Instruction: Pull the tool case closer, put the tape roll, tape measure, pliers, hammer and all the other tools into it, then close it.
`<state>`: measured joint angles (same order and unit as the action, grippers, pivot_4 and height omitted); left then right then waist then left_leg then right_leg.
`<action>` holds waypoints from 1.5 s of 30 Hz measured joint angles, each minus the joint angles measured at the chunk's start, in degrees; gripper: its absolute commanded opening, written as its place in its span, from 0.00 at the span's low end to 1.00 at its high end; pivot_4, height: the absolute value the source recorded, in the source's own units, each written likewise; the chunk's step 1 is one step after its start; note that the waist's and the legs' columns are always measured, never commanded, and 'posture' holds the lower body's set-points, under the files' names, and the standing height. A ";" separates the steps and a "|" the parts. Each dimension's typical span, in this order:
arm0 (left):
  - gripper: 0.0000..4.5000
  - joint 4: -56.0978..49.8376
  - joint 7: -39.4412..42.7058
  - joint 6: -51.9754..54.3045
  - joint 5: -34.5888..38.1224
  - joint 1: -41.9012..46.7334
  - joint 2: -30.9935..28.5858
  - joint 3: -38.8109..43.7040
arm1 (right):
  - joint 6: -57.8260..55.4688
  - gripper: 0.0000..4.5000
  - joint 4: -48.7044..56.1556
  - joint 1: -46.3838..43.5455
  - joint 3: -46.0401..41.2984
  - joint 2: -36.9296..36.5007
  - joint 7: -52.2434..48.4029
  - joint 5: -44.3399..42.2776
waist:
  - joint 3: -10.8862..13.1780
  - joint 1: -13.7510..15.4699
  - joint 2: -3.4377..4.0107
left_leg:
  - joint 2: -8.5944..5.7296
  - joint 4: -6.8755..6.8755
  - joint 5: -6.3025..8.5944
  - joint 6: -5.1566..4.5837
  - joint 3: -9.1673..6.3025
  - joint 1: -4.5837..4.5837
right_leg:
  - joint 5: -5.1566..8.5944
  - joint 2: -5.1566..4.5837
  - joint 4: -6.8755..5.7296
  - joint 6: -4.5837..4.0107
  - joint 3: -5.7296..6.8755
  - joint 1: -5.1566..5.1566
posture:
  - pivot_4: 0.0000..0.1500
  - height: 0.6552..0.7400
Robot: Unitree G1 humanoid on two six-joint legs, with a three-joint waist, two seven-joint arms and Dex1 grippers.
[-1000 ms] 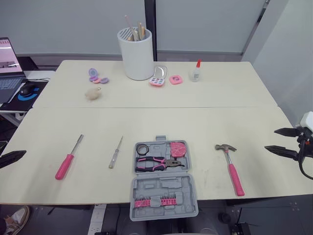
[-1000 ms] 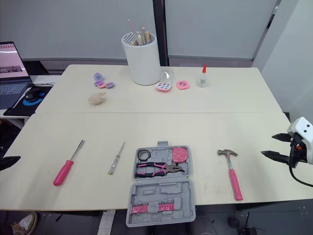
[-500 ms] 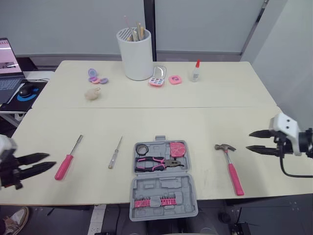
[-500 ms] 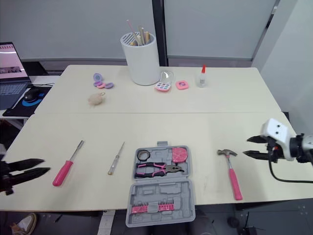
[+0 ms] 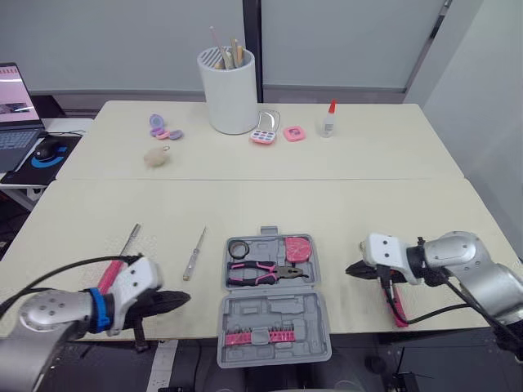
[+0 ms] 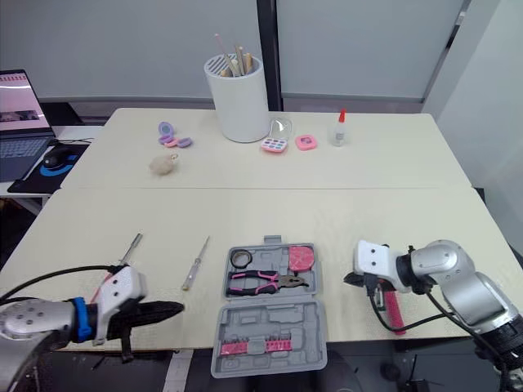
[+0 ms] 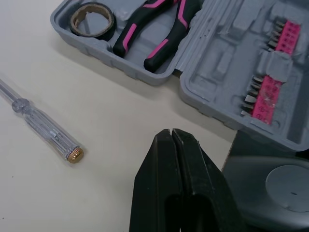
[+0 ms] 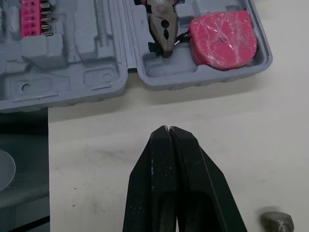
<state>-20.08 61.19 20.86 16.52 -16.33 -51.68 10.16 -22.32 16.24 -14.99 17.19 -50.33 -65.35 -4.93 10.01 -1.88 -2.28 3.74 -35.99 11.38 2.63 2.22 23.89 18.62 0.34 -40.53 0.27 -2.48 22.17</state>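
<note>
Firstly, desk (image 5: 327,204), pale. Tool case (image 5: 274,314), grey, open at the near edge. Left gripper (image 5: 176,300), fingers together, left of case. Right gripper (image 5: 353,269), fingers together, at the head of the hammer (image 5: 395,304), on the desk right of the case. In case: pliers (image 5: 257,273), tape measure (image 5: 297,247), tape roll (image 5: 238,249).

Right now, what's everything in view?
tool case: 1, grey, open, near edge
tape roll: 1, dark, in case
pliers: 1, pink-black, in case
tape measure: 1, pink, in case
bit set: 1, pink, in lid
hammer: 1, pink handle, right of case
pink screwdriver: 1, left of case
clear screwdriver: 1, left of case
holder: 1, white, far table
glue bottle: 1, white, far table
palette: 1, pink, by holder
laptop: 1, far left
left gripper: shut, left of case
right gripper: shut, beside hammer
</note>
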 measured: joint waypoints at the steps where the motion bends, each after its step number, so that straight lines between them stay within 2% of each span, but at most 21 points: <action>1: 0.00 0.06 -0.86 -0.15 -0.83 0.63 0.60 -1.45 | -0.07 0.00 0.16 0.01 1.01 0.95 0.43 0.62 | 0.00 0.01 0.00 | 0.00 -0.01 0.00 0.00 0.00 0.01 | 0.00 0.01 -0.01 0.00 0.00 0.00 | 1.00 1.00; 12: 0.00 4.22 -5.49 -1.62 -6.21 5.40 4.15 -10.14 | 3.91 0.00 -4.62 -0.27 6.55 3.42 1.91 7.08 | 0.00 0.01 0.00 | -0.03 -0.04 0.00 0.00 -0.02 0.00 | 0.00 0.05 -0.02 0.00 0.02 -0.03 | 1.00 1.00; 22: 0.00 8.14 -8.15 -2.35 -10.63 10.63 7.37 -17.23 | 6.45 0.00 -8.93 -1.93 9.21 8.62 2.51 10.89 | 0.00 0.00 0.00 | -0.05 -0.07 0.00 0.00 -0.04 0.00 | 0.00 0.12 -0.12 -0.01 0.00 -0.02 | 1.00 1.00; 45: 0.00 7.68 -8.78 -0.05 -12.22 13.07 9.68 -19.83 | 6.57 0.00 -10.27 -2.93 11.00 12.90 2.40 13.99 | -0.05 0.10 0.05 | -0.08 -0.09 -0.01 0.00 -0.08 -0.05 | 0.00 0.12 -0.21 0.00 0.03 -0.07 | 1.00 1.00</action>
<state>-12.40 52.42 20.81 4.30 -3.26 -42.00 -9.67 -15.76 5.97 -17.93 28.18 -37.42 -62.95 9.07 9.96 -1.78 -2.22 3.65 -36.08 11.37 2.63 2.14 23.84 18.62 0.45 -40.74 0.27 -2.44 22.10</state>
